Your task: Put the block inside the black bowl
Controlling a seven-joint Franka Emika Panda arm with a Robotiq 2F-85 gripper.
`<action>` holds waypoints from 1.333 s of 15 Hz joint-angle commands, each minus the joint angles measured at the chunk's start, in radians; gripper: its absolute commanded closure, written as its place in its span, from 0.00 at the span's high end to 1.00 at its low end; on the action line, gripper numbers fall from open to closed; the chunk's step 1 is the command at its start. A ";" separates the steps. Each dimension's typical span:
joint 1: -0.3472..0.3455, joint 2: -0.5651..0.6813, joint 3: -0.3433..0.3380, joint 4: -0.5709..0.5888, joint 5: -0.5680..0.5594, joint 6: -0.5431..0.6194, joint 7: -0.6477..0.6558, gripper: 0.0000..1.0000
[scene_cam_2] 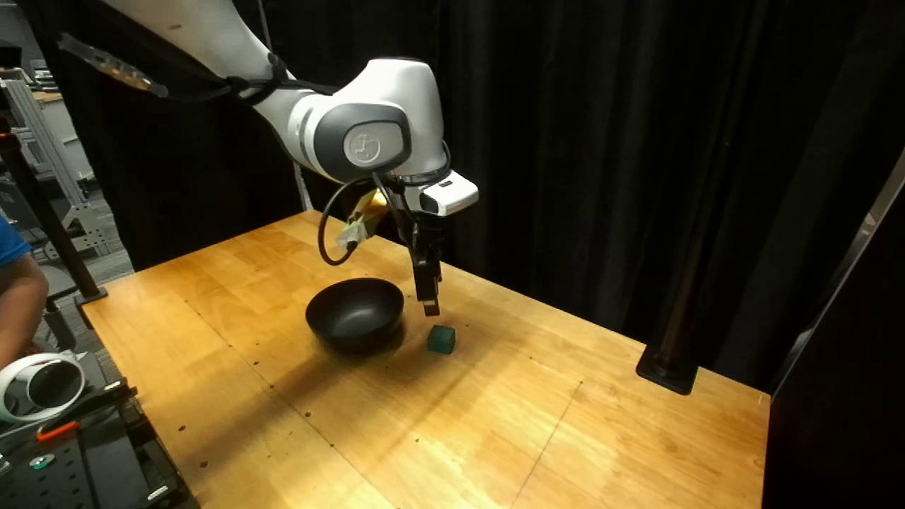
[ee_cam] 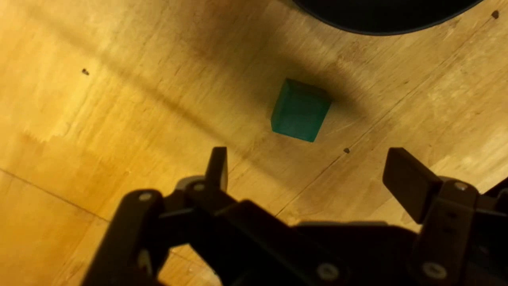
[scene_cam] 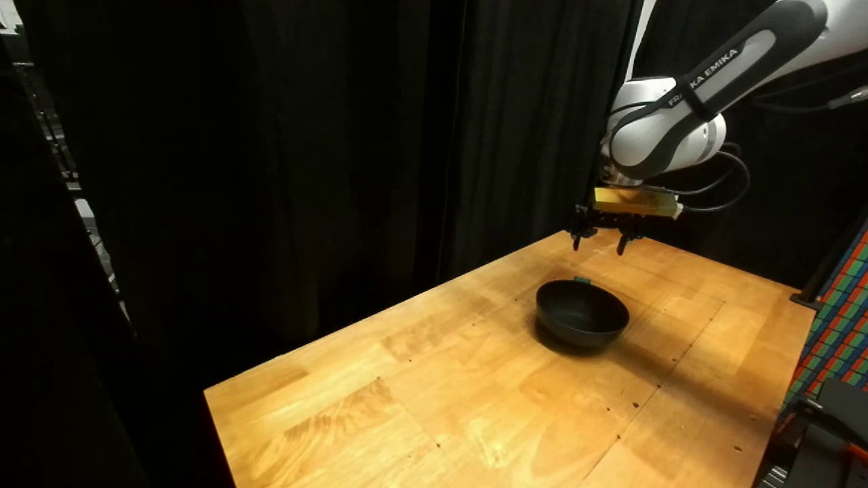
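Your gripper (ee_cam: 308, 163) hangs above the surface (scene_cam_2: 488, 424), spread wide, holding nothing; the green block (ee_cam: 302, 113) rests there, near the black bowl (scene_cam_2: 353, 318), not touching; grasping, carrying and releasing all seem left to you.

Robot arm (scene_cam: 731, 73) — “FRA…KA EMIKA”

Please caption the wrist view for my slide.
Open gripper above a wooden table, green block near a partly visible black bowl.

The green block (ee_cam: 301, 113) lies just beside the upright black bowl (scene_cam_2: 355, 315).
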 commanded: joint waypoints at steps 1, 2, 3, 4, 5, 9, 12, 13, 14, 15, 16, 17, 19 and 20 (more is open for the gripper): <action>0.009 0.079 -0.001 0.067 0.104 0.035 0.007 1.00; 0.016 0.093 -0.007 0.070 0.118 0.055 0.013 1.00; 0.017 0.101 -0.007 0.069 0.133 0.079 0.009 1.00; 0.020 0.106 -0.009 0.064 0.147 0.115 0.008 1.00; 0.019 0.108 -0.008 0.059 0.163 0.148 0.004 1.00; 0.028 0.108 -0.020 0.043 0.169 0.130 -0.014 1.00; 0.028 0.110 -0.021 0.042 0.168 0.130 -0.014 1.00; 0.028 0.110 -0.021 0.042 0.168 0.130 -0.014 1.00; 0.022 0.126 -0.018 0.052 0.178 0.126 -0.011 1.00; 0.023 0.139 -0.021 0.055 0.180 0.135 -0.007 1.00; 0.018 0.149 -0.016 0.059 0.188 0.140 -0.012 1.00; 0.010 0.162 -0.006 0.063 0.202 0.152 -0.021 1.00; 0.004 0.189 0.002 0.070 0.228 0.163 -0.024 1.00; 0.003 0.199 0.005 0.074 0.240 0.162 -0.026 1.00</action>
